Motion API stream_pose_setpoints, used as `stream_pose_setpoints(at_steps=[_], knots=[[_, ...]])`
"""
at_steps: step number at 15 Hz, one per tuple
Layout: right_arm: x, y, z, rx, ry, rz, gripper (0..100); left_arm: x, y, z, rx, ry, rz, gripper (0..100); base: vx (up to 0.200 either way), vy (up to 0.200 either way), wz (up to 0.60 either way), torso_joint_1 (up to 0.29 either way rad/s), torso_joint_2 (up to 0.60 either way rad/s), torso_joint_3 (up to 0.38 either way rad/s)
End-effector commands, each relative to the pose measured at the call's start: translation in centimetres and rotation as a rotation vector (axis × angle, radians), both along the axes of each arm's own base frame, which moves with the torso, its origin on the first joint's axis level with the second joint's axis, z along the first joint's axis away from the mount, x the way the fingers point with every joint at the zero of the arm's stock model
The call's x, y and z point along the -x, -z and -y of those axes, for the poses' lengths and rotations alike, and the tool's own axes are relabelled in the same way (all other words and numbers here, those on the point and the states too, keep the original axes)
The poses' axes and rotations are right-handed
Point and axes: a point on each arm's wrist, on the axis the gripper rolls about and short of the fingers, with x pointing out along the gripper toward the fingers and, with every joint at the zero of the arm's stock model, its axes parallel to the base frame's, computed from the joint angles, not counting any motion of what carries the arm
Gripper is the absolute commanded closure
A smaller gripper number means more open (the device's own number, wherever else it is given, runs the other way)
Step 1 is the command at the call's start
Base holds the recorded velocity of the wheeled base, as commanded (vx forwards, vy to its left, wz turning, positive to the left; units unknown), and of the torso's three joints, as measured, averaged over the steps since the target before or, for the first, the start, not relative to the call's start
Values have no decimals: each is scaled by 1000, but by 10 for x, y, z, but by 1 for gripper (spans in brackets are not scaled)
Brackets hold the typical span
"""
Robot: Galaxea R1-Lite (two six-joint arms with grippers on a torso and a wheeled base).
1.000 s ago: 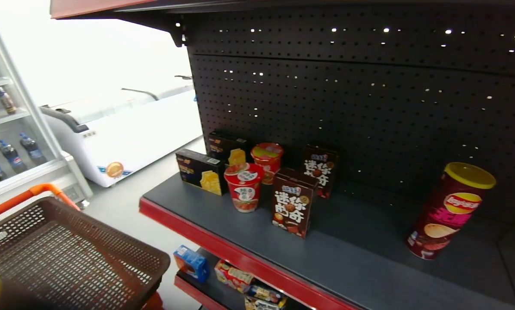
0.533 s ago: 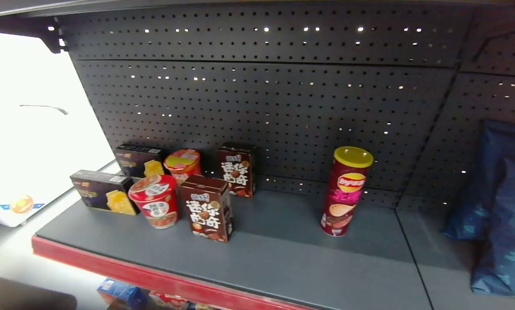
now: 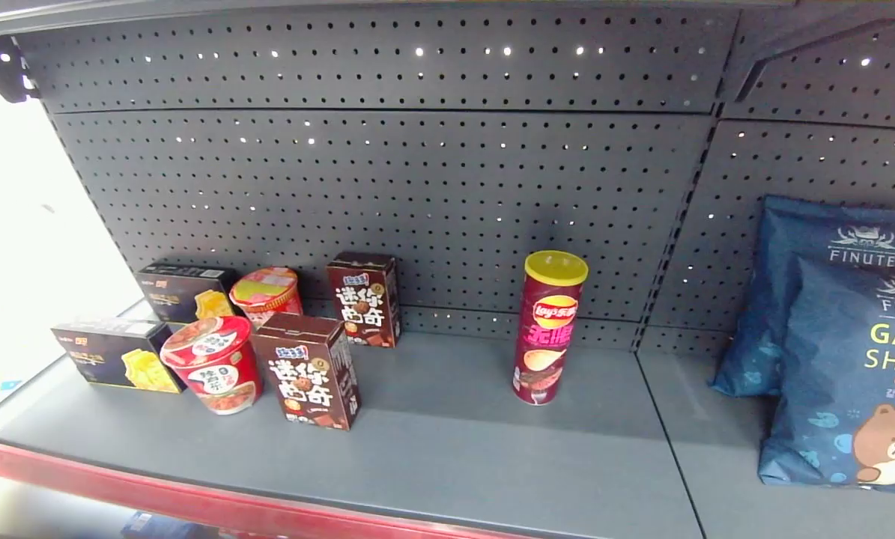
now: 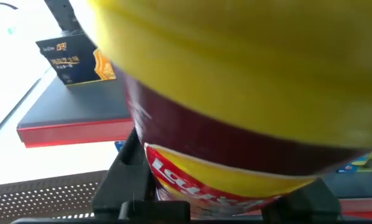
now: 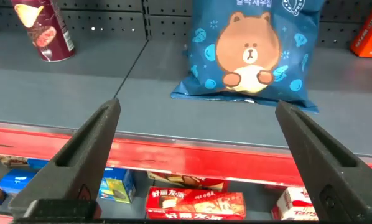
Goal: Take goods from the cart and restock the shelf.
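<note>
left fingers: pinching a maroon cardboard crisp tube with a yellow plastic lid.
right fingers: spread apart.
grey metal shelf: ahead of both sets of fingers.
blue foil bear-print snack bag: on the shelf, straight beyond the right fingers.
second maroon tube: upright on the shelf, farther beyond them.

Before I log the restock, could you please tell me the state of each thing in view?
Left tool: shut on maroon cardboard crisp tube with yellow lid.
Right tool: open, empty.
Second maroon crisp tube on grey shelf: upright, lid on.
Two red noodle cups: upright, sealed.
Two brown cardboard boxes: upright, closed.
Two black cardboard boxes: closed.
Two blue foil bags: standing.
</note>
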Motion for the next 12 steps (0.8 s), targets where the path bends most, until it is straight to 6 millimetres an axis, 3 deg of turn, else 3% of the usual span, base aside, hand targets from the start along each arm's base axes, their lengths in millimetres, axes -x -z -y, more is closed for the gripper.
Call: stream_pose_setpoints(at_steps=[1,3,9,12], knots=[[0,0,0,1,0,1,0,-1,1,0,6,0,-8,100,0,0,0,0,0,0],[0,0,0,1,0,1,0,-1,1,0,23,-2,-9,100,0,0,-600,-2,2,5],[0,0,0,1,-1,1,0,0,1,0,26,-7,-10,100,0,0,0,0,0,0],[0,0,0,1,-1,1,0,-1,4,0,24,-7,-16,100,0,0,-600,-4,-2,2]])
